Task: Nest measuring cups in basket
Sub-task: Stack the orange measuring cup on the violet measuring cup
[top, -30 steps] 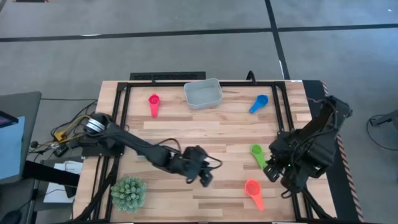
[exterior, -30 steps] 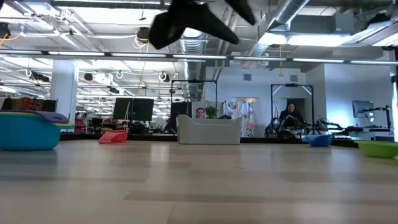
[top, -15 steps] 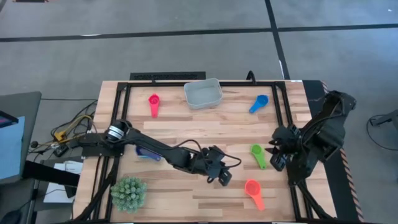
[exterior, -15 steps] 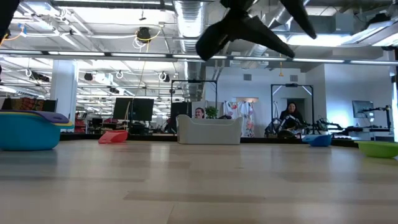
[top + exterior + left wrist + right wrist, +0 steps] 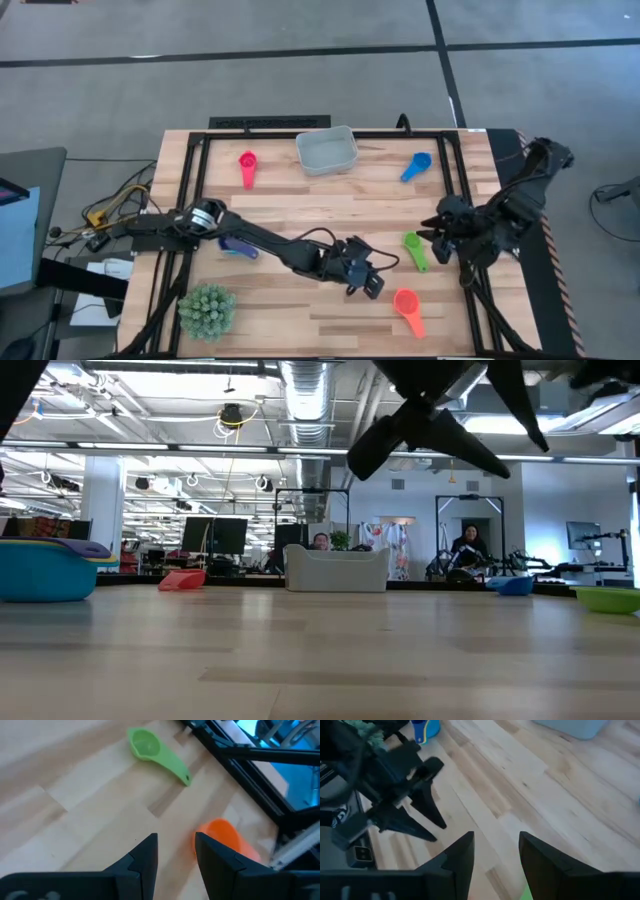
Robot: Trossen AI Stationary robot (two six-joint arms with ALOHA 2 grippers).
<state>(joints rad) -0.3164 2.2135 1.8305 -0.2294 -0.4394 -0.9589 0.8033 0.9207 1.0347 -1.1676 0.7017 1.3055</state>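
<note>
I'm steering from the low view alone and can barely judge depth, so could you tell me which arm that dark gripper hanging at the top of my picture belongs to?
Observer: It is the left gripper, reaching from the left side to mid-table; the high view shows it just left of the orange cup.
Operator: Thank you. Is it holding anything?
Observer: No. Its wrist view shows the fingers apart with bare wood between them.
Operator: And what lies ahead of it?
Observer: The green cup lies on the wood beyond the fingertips.
Operator: Where is the right gripper?
Observer: The right gripper hangs open, beside the green cup.
</note>
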